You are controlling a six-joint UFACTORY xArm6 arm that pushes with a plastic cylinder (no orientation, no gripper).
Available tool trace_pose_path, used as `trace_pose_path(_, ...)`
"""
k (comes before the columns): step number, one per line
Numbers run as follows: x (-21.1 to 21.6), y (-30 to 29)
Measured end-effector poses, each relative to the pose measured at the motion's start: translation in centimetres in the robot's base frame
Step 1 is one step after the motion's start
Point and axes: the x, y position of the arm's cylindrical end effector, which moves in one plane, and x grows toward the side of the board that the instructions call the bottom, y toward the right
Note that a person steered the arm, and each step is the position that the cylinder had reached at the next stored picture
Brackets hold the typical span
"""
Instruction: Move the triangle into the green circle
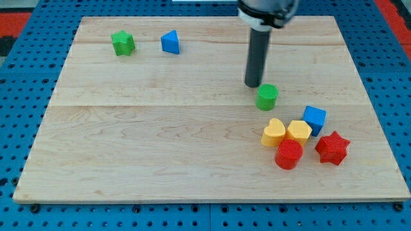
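The blue triangle (170, 42) lies near the view's top left on the wooden board (160, 141). The green circle (267, 97), a short green cylinder, stands right of the board's centre. My tip (253, 85) rests on the board just up and left of the green circle, very close to it; I cannot tell if they touch. The triangle is far to the tip's left and slightly higher in the view.
A green star-like block (122, 43) sits left of the triangle. At the lower right are a blue cube (314, 119), a yellow heart (273, 133), a yellow hexagon (298, 131), a red cylinder-like block (288, 154) and a red star (332, 147).
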Motion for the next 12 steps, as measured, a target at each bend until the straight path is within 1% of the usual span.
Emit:
trace_pose_path(1, 3.4, 0.5)
trace_pose_path(2, -1.7, 0.0)
trace_pose_path(3, -11.1, 2.1)
trace_pose_path(4, -19.5, -3.1)
trace_pose_path(5, -19.4, -13.3)
trace_pose_path(6, -14.2, -18.2)
trace_pose_path(7, -7.9, -17.0)
trace_pose_path(8, -6.0, -16.6)
trace_pose_path(9, -7.9, -21.8)
trace_pose_path(10, -7.6, -25.7)
trace_pose_path(11, -2.7, -24.5)
trace_pose_path(12, -1.2, -19.4)
